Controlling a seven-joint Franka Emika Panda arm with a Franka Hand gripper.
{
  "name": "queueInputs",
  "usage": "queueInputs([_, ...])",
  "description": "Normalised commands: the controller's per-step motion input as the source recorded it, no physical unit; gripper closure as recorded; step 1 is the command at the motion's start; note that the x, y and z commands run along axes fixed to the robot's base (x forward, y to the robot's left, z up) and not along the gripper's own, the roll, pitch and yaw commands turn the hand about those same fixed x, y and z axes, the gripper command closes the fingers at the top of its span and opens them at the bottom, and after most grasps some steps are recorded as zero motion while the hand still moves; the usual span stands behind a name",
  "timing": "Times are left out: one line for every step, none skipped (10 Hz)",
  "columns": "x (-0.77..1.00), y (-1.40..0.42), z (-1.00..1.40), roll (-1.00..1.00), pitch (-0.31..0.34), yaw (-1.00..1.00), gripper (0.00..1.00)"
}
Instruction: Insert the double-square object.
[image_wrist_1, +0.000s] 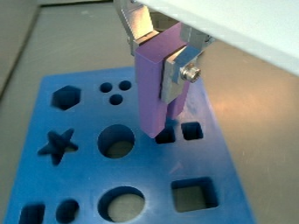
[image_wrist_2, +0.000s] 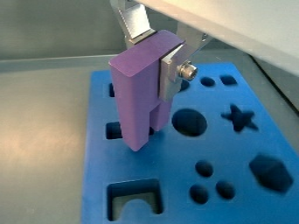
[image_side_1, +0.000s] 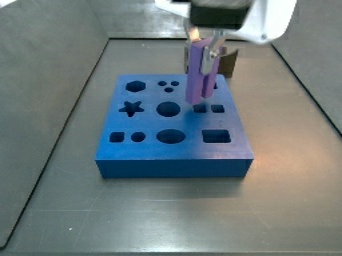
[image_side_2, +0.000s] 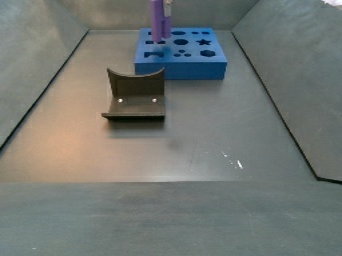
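**Peg upright over blue block, lower tip near the paired square holes**

Grey surface (image_side_2: 201, 150) inside a walled tray. Blue holed block (image_side_1: 154, 140) toward one end, top face cut with star, hexagon, round, square and small paired openings. Dark brown curved block (image_side_2: 135, 97) well apart from it, seen only in the side views; not part of this step.

End effector (image_wrist_1: 163, 54) directly above the blue block, silver finger plates clamped on the upper part of the double-square object (image_wrist_1: 156, 87). Same grip visible in both wrist views, plates flat on opposite faces of the lavender bar (image_wrist_2: 142, 92).

Key relation: long axis of the bar vertical, in line with the end effector, hanging straight below it. Lower tip still above the block, turned out of line with the double-square opening (image_wrist_1: 179, 133) near the block's edge. No entry yet; tip hides part of the hole.

Judgement: insertion at the alignment stage. Next move likely a turn about the vertical and a shift to line the prongs up with the holes, then a straight descent along the bar's axis. Risk: slight rotation about the vertical, jamming on the rib between the two squares.
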Motion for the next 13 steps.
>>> queueInputs([0.0, 0.0, -0.12, 0.0, 0.0, -1.0, 1.0])
queueInputs([0.0, 0.0, -0.11, 0.0, 0.0, -1.0, 1.0])
queueInputs([0.0, 0.0, -0.12, 0.0, 0.0, -1.0, 1.0])
queueInputs([0.0, 0.0, -0.13, 0.01, 0.0, -1.0, 1.0])
queueInputs([0.07, 0.0, -0.13, 0.0, 0.0, -1.0, 1.0])
queueInputs([0.23, 0.0, -0.17, 0.02, 0.0, -0.87, 1.0])
queueInputs([0.37, 0.0, -0.15, 0.02, 0.0, -0.74, 1.0])
queueInputs([0.6, -0.14, -0.22, 0.04, 0.0, -0.49, 1.0])
queueInputs([0.42, -0.06, -0.21, 0.04, 0.019, -0.18, 1.0])
queueInputs([0.27, -0.12, -0.33, 0.11, 0.0, 0.0, 1.0])
queueInputs([0.14, -0.16, -0.39, 0.27, 0.0, -0.01, 1.0])
queueInputs([0.07, -0.1, -0.51, 0.13, 0.0, -0.28, 1.0])
queueInputs([-0.06, 0.0, -0.41, 0.0, -0.003, -0.47, 1.0])
